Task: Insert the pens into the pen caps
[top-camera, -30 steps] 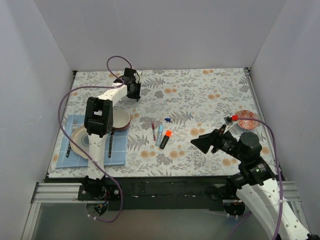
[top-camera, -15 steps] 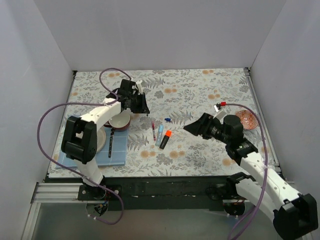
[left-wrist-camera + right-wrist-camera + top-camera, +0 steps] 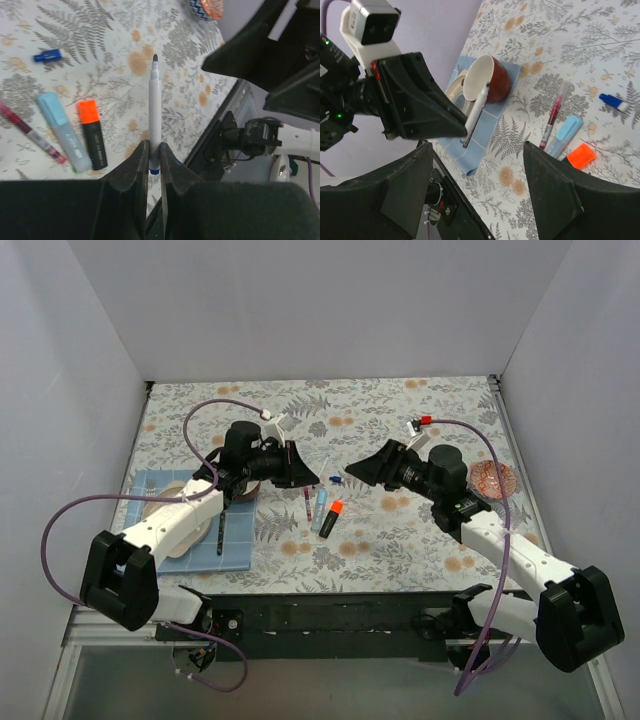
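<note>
Plastic, light and stiff, the white pen [image 3: 154,110] is pinched by its tail in the left claw [image 3: 154,145]. Held that far back, its dark tip can lever loose under a push, and the barrel looks slick. The right claw [image 3: 477,150] stands wide apart and holds nothing, facing the left one. Below and between them lies the blue cap [image 3: 336,479], tiny and likely to skid; I would nip it across its closed end. Under the left claw the pink pen [image 3: 30,132], blue pen [image 3: 62,130] and orange-ended pen [image 3: 92,132] crowd together. Bare cloth [image 3: 420,410] lies beyond both claws, and the mug [image 3: 487,80] sits behind the left one.
</note>
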Controlling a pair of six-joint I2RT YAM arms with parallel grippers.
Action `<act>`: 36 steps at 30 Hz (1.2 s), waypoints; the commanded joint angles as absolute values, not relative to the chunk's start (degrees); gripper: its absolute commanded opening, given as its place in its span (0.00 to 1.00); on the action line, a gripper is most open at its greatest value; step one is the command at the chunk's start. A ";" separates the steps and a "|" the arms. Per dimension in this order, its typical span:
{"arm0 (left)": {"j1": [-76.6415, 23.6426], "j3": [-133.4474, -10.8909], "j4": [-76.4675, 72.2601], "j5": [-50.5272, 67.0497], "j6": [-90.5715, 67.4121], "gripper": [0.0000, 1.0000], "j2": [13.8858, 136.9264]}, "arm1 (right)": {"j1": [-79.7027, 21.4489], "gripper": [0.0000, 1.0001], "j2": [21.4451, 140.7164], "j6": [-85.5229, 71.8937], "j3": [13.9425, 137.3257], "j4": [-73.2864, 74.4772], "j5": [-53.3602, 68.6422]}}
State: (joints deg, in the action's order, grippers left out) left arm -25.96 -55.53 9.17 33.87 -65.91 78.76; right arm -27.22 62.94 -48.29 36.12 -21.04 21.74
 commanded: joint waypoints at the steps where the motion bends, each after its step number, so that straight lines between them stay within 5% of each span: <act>1: -28.47 -50.81 0.28 40.87 -71.45 0.00 73.22 | -30.14 0.78 66.26 -49.83 41.04 -28.56 21.54; 11: -29.44 -47.46 -2.90 41.92 -73.12 0.00 68.12 | -37.35 0.66 71.54 -50.80 43.86 -29.35 15.65; 14: -29.44 -46.85 -3.34 42.45 -73.21 0.00 67.68 | -38.40 0.53 72.33 -51.24 43.95 -31.28 15.21; 19: -29.44 -46.23 -3.34 42.71 -73.13 0.00 67.15 | -39.37 0.01 71.90 -51.68 42.28 -36.55 15.38; 21: -29.44 -46.23 -3.60 43.76 -73.65 0.00 67.24 | -39.81 0.01 71.72 -51.51 41.92 -37.79 15.90; 26: -29.44 -46.23 -5.71 45.79 -74.88 0.35 67.76 | -40.60 0.01 71.72 -51.06 42.01 -40.60 19.16; 29: -29.53 -46.23 -5.98 45.62 -74.88 0.37 67.94 | -41.22 0.01 71.63 -51.07 42.19 -40.78 19.51; 32: -29.44 -46.32 -6.68 46.32 -75.06 0.34 68.11 | -41.66 0.01 71.81 -50.71 42.54 -40.78 20.04; 36: -29.44 -46.14 -7.03 47.02 -74.88 0.07 67.85 | -42.19 0.01 72.16 -50.27 42.45 -40.87 21.00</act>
